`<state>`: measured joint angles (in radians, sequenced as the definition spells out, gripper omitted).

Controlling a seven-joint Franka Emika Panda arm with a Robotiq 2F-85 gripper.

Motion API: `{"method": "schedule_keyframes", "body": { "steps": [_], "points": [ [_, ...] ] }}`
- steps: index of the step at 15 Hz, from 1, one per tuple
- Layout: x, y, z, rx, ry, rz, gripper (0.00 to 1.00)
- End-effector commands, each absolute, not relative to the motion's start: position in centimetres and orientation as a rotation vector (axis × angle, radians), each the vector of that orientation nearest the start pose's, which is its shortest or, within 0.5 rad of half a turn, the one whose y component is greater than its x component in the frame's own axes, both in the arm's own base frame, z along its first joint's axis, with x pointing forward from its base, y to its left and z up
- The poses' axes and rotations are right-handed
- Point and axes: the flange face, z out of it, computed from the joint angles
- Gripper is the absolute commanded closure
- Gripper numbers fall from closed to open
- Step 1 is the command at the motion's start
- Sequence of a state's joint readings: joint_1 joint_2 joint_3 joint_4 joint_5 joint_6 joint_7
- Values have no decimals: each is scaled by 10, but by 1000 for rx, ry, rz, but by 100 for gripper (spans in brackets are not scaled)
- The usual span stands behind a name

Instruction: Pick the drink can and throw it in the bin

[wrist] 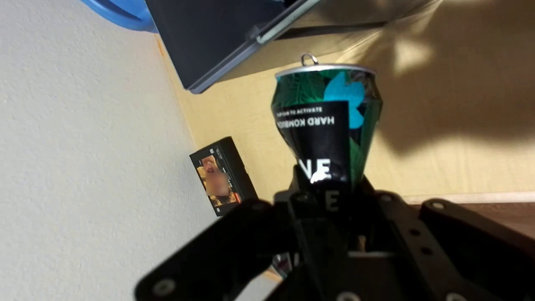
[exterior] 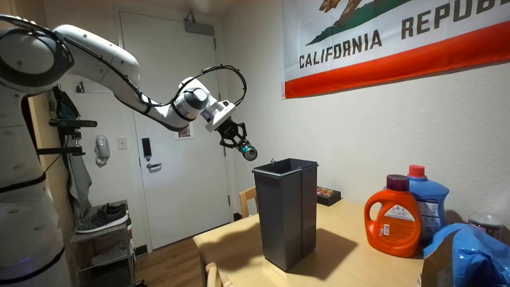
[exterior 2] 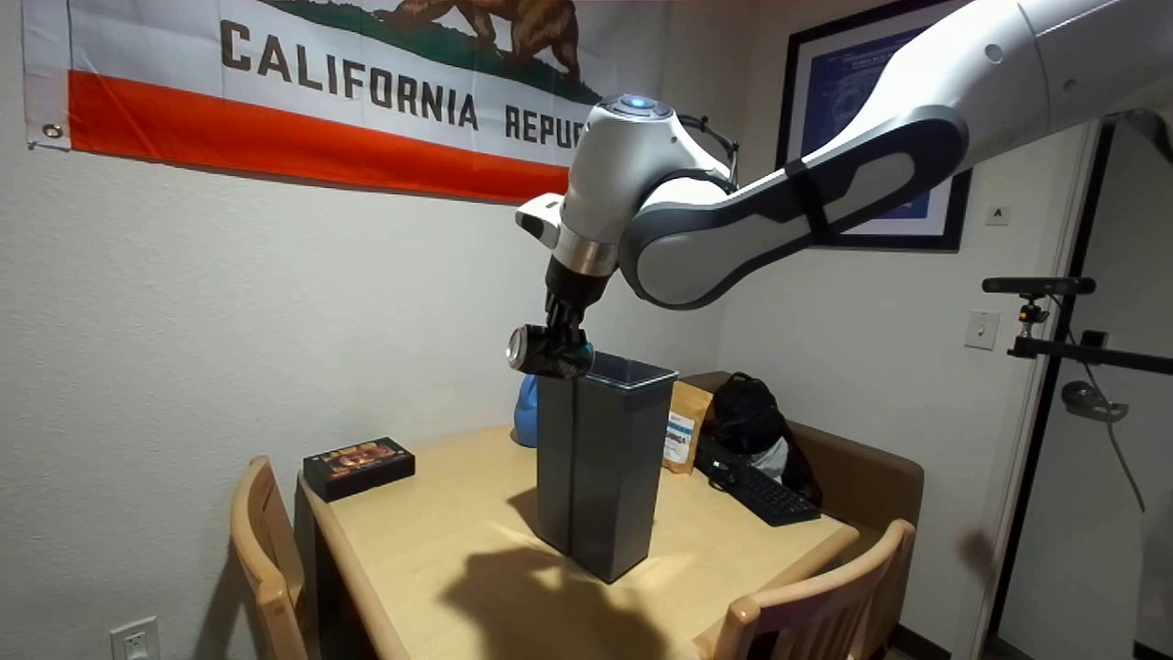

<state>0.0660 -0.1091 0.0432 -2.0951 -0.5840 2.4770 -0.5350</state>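
The gripper [exterior: 241,144] pinches the drink can [wrist: 322,125], jaws parted by its body, outside the bin [exterior 2: 605,477] and near the rim. The arm [exterior 2: 779,215] extends over an edge of the desk [exterior 2: 412,532], gripper tilted downward.

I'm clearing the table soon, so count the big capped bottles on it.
2 in an exterior view: the orange bottle and, partly behind it, the blue bottle. Others may be hidden.

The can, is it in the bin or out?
Out. The claw holds the can outside the bin; the wrist view shows table behind it.
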Motion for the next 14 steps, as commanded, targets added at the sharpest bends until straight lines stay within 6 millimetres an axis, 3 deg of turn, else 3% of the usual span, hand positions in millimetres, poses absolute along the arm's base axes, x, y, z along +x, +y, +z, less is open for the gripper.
{"method": "schedule_keyframes", "body": {
  "steps": [1, 14],
  "points": [
    [541, 50, 530, 2254, 1146, 556, 94],
    [525, -28, 550, 2356, 905, 686, 94]
  ]
}}
